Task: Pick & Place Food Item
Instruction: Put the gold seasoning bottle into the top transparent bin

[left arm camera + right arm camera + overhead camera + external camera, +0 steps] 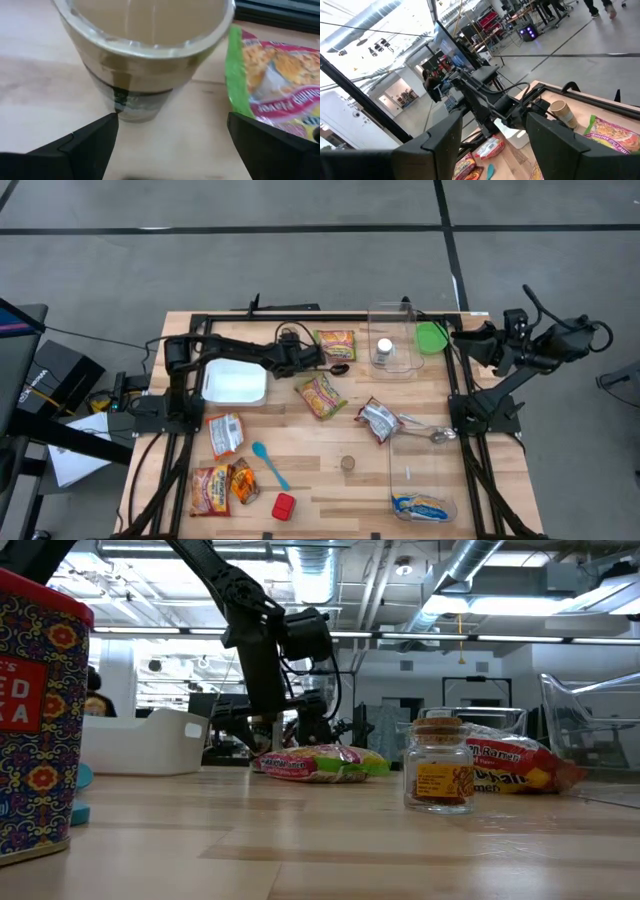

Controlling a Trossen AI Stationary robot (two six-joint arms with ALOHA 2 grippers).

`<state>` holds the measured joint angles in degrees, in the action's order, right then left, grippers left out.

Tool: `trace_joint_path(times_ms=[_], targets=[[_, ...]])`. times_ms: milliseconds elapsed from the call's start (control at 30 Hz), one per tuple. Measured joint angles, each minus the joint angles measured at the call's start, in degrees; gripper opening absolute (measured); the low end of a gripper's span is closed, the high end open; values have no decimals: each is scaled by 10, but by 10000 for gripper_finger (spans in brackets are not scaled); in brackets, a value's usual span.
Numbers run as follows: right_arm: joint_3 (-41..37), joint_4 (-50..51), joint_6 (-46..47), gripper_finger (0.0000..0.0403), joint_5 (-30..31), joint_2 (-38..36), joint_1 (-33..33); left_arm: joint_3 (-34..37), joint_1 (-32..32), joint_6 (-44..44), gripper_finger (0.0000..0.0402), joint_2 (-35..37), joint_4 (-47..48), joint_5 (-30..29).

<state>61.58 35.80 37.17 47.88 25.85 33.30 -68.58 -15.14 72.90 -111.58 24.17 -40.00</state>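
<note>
High view: left gripper (322, 360) by a cup (340, 368), noodle packet (336, 343) just beyond; nothing placed yet.
Left wrist view: jaws wide, empty, cup between them.
Right wrist view: right gripper (492, 131) parked aloft, partly open, empty.

A small corked jar (439, 774) stands mid-bench, snack packets (318, 762) behind it, a white tub (150, 743) toward the left edge.

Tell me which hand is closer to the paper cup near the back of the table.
Left. The left hand sits open right at the paper cup, fingers either side of its base. The right hand is raised off at the table's right edge, well away.
</note>
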Motion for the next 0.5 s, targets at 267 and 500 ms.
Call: trace_joint_path(times_ms=[267,500], targets=[[0,0,-1,216,1,-1,0,0,-14,-26,369,0,1,-21],[0,0,-1,216,1,0,0,0,-12,-26,369,-36,-14,-29]])
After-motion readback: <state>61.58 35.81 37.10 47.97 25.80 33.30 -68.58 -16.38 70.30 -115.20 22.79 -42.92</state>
